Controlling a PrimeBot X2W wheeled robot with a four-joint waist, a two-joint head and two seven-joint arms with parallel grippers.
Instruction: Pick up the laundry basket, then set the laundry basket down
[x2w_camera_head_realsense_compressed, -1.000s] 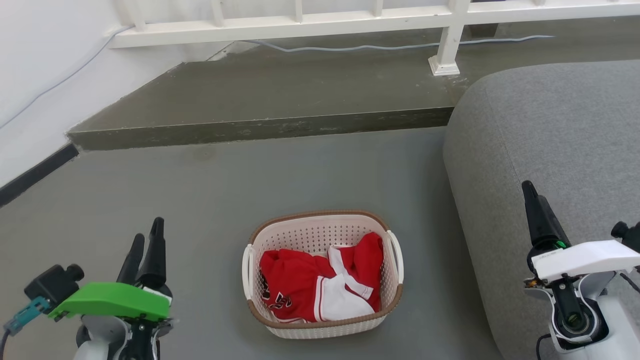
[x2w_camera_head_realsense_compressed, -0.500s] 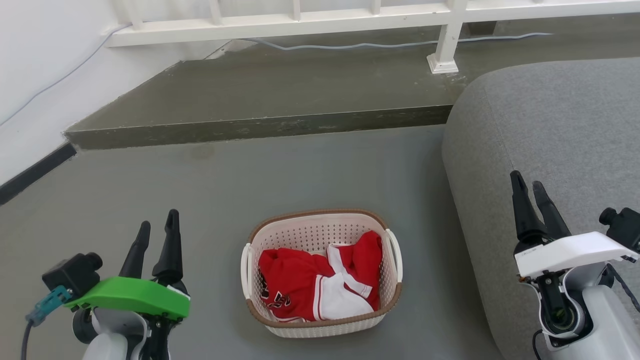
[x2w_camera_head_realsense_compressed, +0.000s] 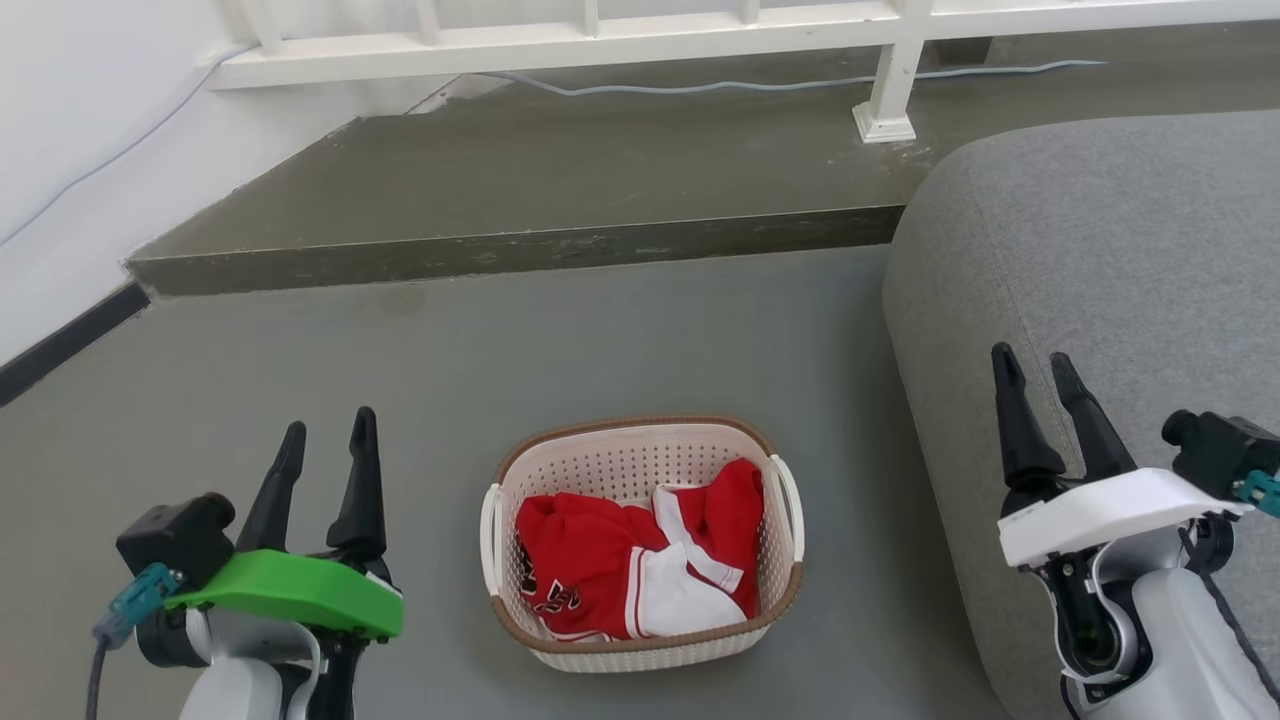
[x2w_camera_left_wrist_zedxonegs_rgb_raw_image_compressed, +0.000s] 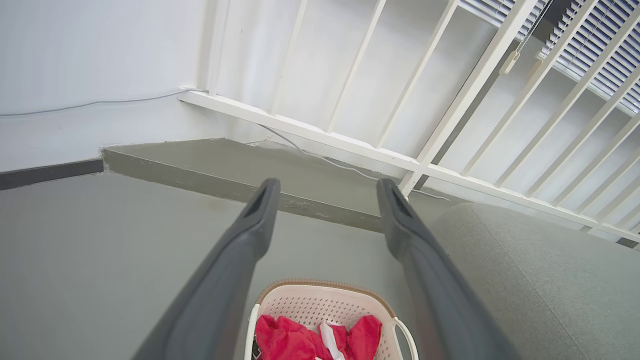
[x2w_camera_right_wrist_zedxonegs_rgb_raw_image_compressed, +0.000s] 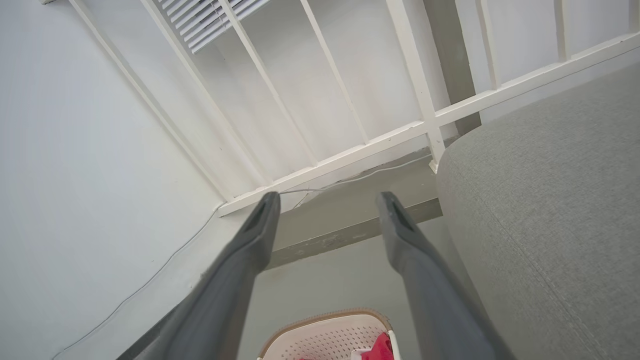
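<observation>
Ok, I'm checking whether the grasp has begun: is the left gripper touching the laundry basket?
Apart. The head view shows a strip of floor between the left gripper and the laundry basket; the gripper is open and holds nothing.

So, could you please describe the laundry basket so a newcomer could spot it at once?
Start at the big grey sofa on the right; on the grey floor just left of it stands the laundry basket. It is cream-white, perforated and brown-rimmed, with white side handles, holding a red and white garment.
</observation>
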